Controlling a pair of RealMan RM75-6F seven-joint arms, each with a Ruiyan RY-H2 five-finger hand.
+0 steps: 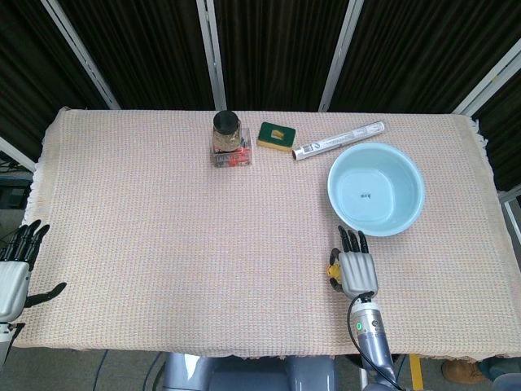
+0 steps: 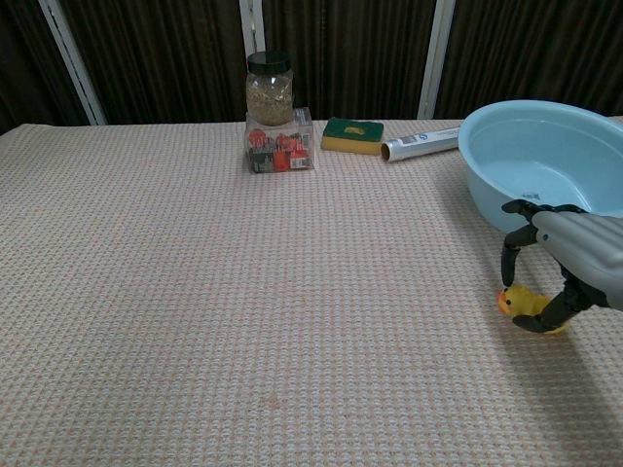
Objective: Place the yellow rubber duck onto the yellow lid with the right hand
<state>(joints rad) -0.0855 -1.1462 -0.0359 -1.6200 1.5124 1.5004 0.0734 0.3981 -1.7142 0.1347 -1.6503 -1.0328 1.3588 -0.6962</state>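
Note:
The yellow rubber duck (image 2: 519, 303) with its orange beak sits low over the cloth at the front right, just in front of the bowl. My right hand (image 2: 574, 261) arches over it and pinches it between the thumb and a finger. From above, my right hand (image 1: 356, 273) covers most of the duck (image 1: 333, 269), which peeks out at its left side. A sliver of yellow shows under the thumb; I cannot tell if it is the yellow lid. My left hand (image 1: 15, 273) hangs off the table's left edge, fingers spread and holding nothing.
A light blue bowl (image 1: 335, 199) stands just beyond my right hand. At the back are a black-lidded jar (image 1: 226, 124) on a clear box of red pieces (image 1: 232, 156), a green and yellow sponge (image 1: 276, 135) and a foil roll (image 1: 338, 140).

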